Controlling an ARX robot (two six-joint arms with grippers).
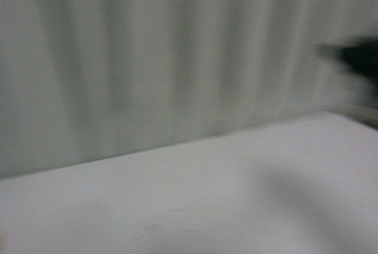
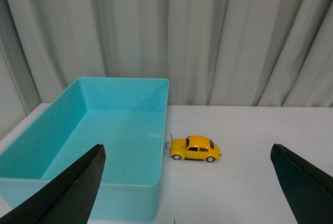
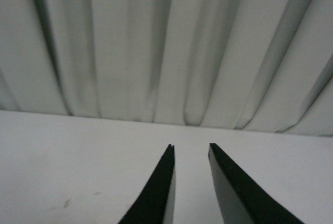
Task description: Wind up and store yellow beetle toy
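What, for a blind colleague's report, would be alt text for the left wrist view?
A yellow beetle toy stands on a white table beside a turquoise bin, not in it. The open left gripper frames it; grey curtain behind.

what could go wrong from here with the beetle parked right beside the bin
The yellow beetle toy stands on its wheels close to the teal bin wall: a finger of the open left gripper might catch the rim, or a nudge could roll the car away. The front view is blurred and the right wrist view shows no toy, so neither can check the grasp.
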